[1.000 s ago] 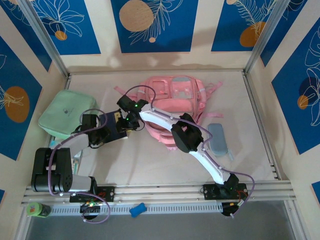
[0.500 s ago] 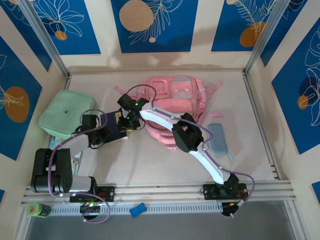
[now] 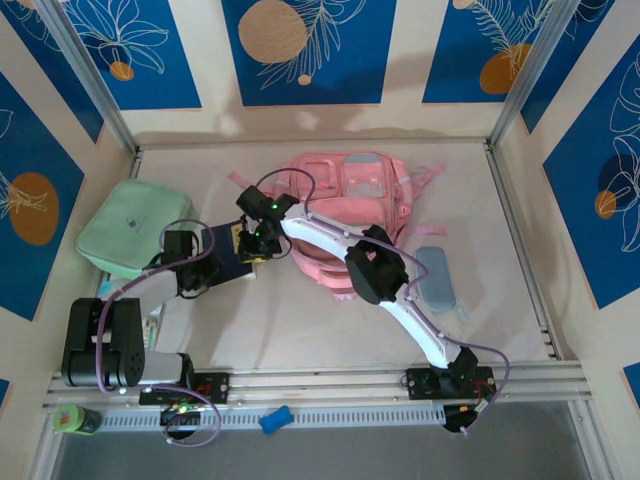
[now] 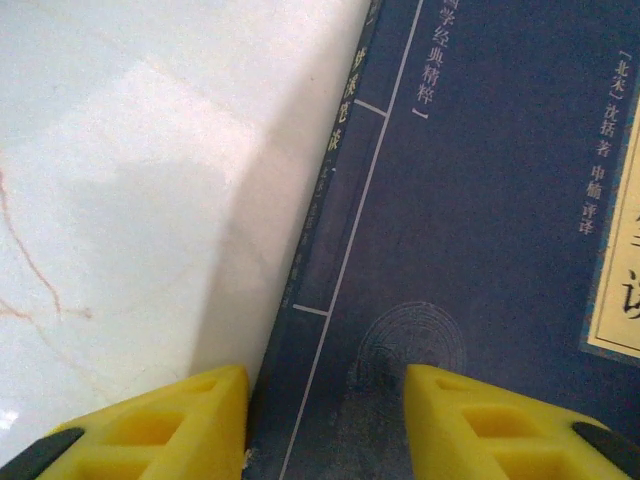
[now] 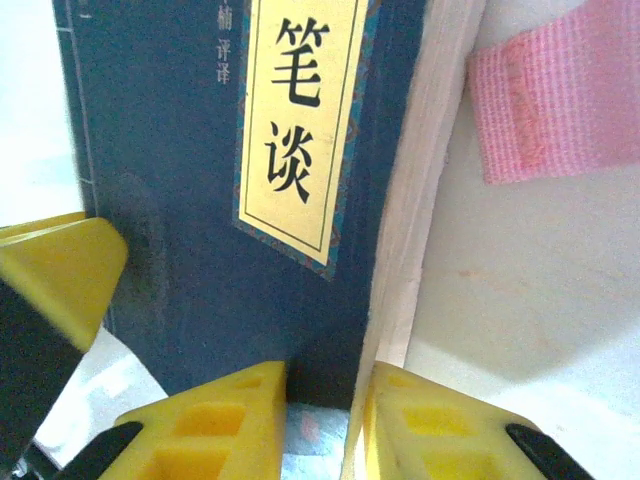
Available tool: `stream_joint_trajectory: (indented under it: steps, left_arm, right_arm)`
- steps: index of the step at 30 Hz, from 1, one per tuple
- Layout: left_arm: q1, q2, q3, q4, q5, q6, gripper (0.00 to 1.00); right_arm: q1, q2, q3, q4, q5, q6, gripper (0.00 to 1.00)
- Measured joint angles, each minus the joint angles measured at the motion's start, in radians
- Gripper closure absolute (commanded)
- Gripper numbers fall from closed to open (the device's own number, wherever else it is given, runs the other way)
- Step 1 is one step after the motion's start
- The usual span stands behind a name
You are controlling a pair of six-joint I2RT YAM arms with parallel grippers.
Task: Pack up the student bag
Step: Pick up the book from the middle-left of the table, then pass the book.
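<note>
At right gripper [image 5: 325, 420] tips: pinched onto the near fore-edge corner of a dark blue book [image 5: 190, 200]. One yellow pad on the cover, the other against the page block. Faces the cover's cream label with Chinese characters. Just past the page edge, a pink strap [image 5: 560, 110] flat on the table [image 5: 520, 300].

At left gripper [image 4: 320, 425]: jaws apart, straddling the book's spine line. One finger [image 4: 170, 425] over bare tabletop, the other over the cover. No squeeze visible, so reads as released.

From the top camera: both grippers meet at the book, left of centre, near the near-left edge of the student bag [image 3: 355, 195].

Student bag:
- lies flat, mid-table toward the far wall, pink panel up
- long axis runs far-to-near, near end skewed slightly left
- strap ends splay off both far corners
- crossed over its near-left part by the right arm

Further out:
- mint green soft case [image 3: 135, 228], well left of the bag, beyond the left arm
- grey-blue pencil case [image 3: 436, 278], just right of the bag's near end
</note>
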Motion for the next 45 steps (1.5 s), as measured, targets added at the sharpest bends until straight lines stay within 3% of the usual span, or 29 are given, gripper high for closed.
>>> stream_joint_trajectory:
  steps: [14,22,33,40,45]
  left_arm:
    - [0.0,-0.012,-0.007,0.007,0.002,0.0,0.56]
    - [-0.005,-0.105,0.0,-0.075,0.043,0.002,0.39]
    - [0.051,-0.385,0.187,-0.296,0.123,0.047,0.22]
    - [0.056,-0.38,0.22,-0.264,0.4,0.016,0.17]
    - [-0.035,-0.378,0.221,-0.187,0.507,-0.027,0.15]
  right_arm:
    - [0.006,-0.04,0.002,0.01,-0.023,0.018,0.97]
    - [0.017,-0.128,-0.047,0.04,-0.034,0.019,1.0]
    - [0.01,-0.533,-0.386,0.158,-0.06,0.015,1.0]
    - [-0.083,-0.87,-0.711,0.282,-0.122,0.007,1.0]
    - [-0.188,-1.041,-0.888,0.354,-0.208,0.003,1.0]
